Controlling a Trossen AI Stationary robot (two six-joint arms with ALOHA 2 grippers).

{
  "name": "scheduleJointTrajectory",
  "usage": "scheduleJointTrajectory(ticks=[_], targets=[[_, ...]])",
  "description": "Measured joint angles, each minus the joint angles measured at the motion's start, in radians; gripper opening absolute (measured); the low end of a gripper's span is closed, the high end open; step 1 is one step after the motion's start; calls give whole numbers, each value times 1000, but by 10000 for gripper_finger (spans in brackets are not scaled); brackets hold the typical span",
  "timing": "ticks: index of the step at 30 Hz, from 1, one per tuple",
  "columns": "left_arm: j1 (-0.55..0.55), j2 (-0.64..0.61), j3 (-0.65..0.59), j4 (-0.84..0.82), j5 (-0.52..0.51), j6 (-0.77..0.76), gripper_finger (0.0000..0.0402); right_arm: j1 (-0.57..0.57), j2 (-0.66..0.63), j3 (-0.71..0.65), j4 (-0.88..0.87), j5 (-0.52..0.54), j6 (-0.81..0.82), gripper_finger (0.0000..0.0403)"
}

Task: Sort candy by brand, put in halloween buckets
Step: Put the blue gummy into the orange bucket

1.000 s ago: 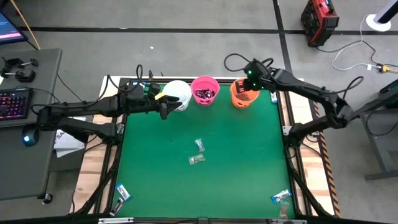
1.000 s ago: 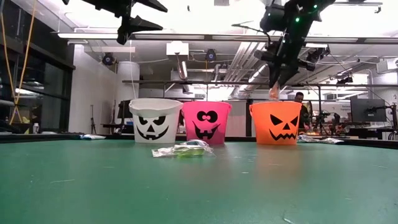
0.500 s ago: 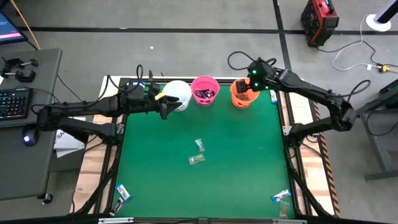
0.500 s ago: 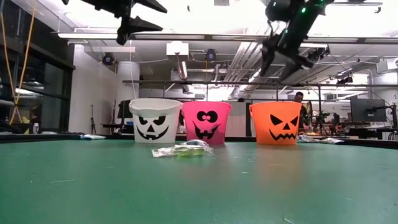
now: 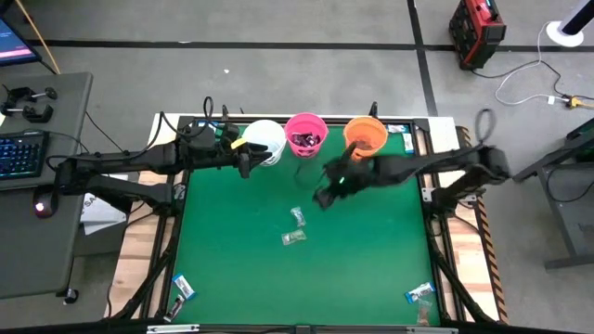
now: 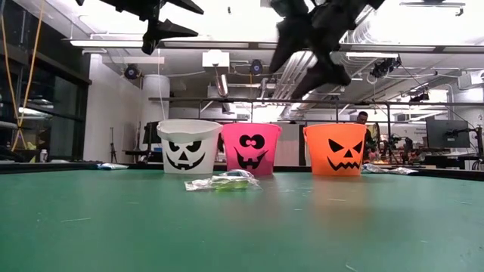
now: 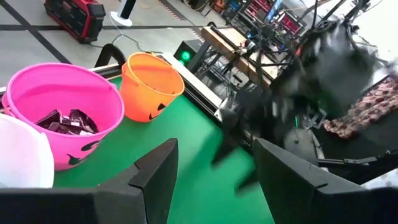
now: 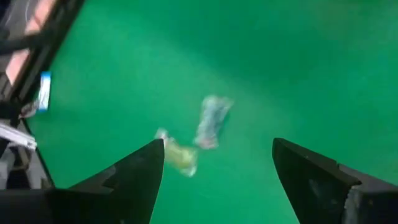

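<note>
— Where is the right hand (image 5: 322, 196) seen?
— Blurred above the green desk (image 5: 371, 250), fingers spread, nothing held; two clear-wrapped sweets (image 5: 296, 225) lie beneath.

— And the left hand (image 5: 245, 158)?
— Parked beside the white plastic bucket (image 5: 267, 139), fingers apart. Dark wrappers are seen in the pink bucket (image 5: 305, 130); the orange bucket's (image 5: 366, 135) contents cannot be made out.

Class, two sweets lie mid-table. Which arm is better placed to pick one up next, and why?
Probably the right. Its end effector hangs open over the green mat near the two candies, which its wrist camera faces. The left end effector sits open by the white bucket, farther away.
</note>
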Motion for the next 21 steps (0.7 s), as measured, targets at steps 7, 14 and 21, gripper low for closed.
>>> scheduleJointTrajectory(ticks=[7,14,21], targets=[[0,0,0,0,23,0,198,99,230,41,137,20,116,291],[0,0,0,0,27,0,198,146,429,291,-45,103,55,291],[0,0,0,0,27,-1,198,147,612,498,-195,98,11,291]])
